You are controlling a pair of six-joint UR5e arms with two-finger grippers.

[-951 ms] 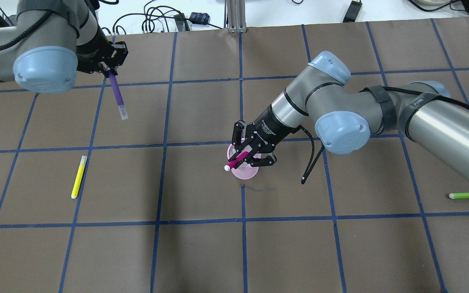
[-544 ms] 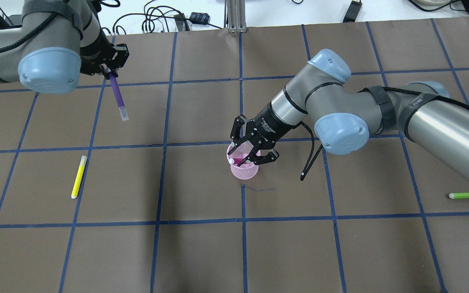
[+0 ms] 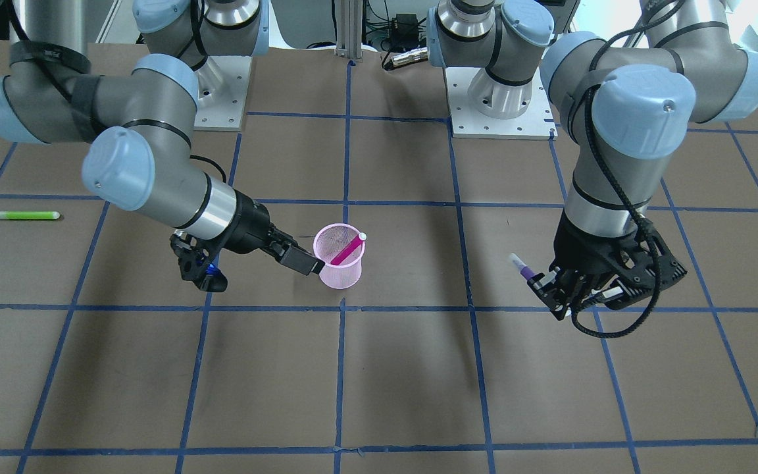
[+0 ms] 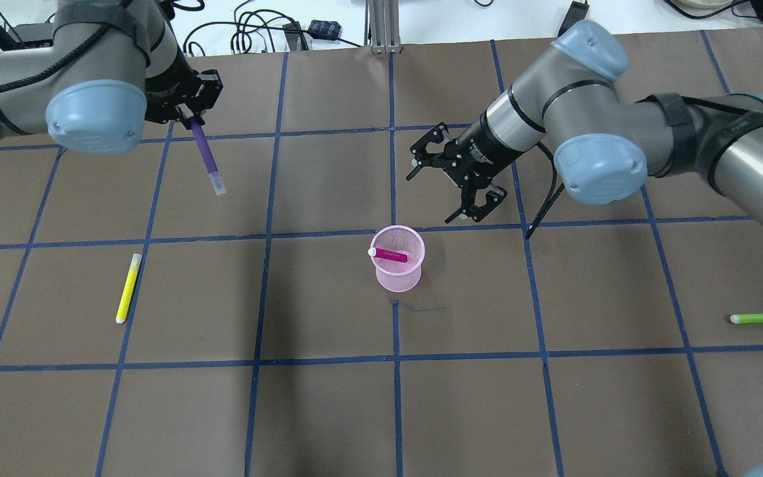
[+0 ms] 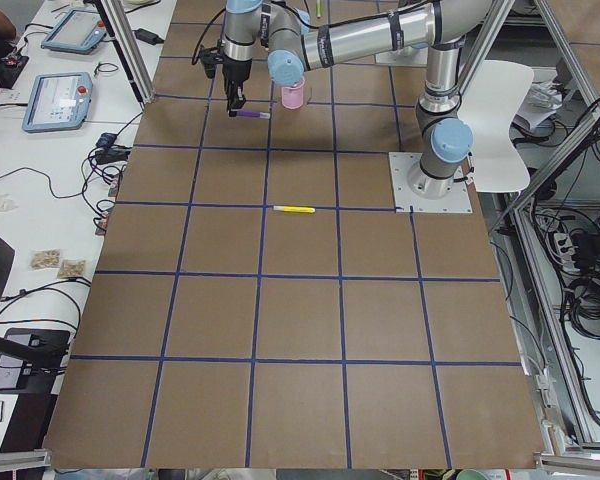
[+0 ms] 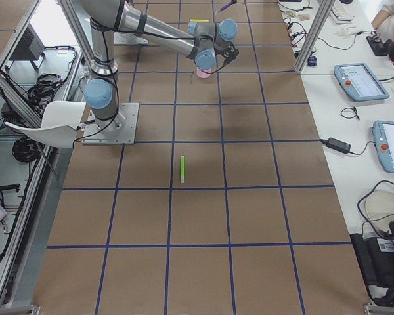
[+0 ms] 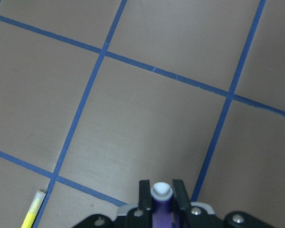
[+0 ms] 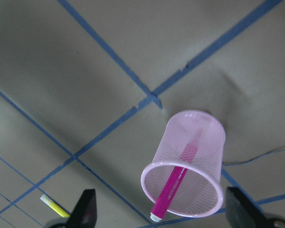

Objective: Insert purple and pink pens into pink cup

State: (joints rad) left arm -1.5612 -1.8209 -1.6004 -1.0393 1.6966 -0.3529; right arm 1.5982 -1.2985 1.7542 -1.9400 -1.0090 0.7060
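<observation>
- The right gripper [image 4: 429,199] hangs wide open and empty, near the pink cup [image 4: 398,281] but clear of it.
- The left gripper [image 4: 191,119] clamps the purple pen [image 4: 206,154] by its upper end, well apart from the cup.
- The cup stands upright mid-table.
- The purple pen slants downward, off the table.
- The pink pen [image 4: 395,254] leans inside the cup, its white end at the rim.
</observation>
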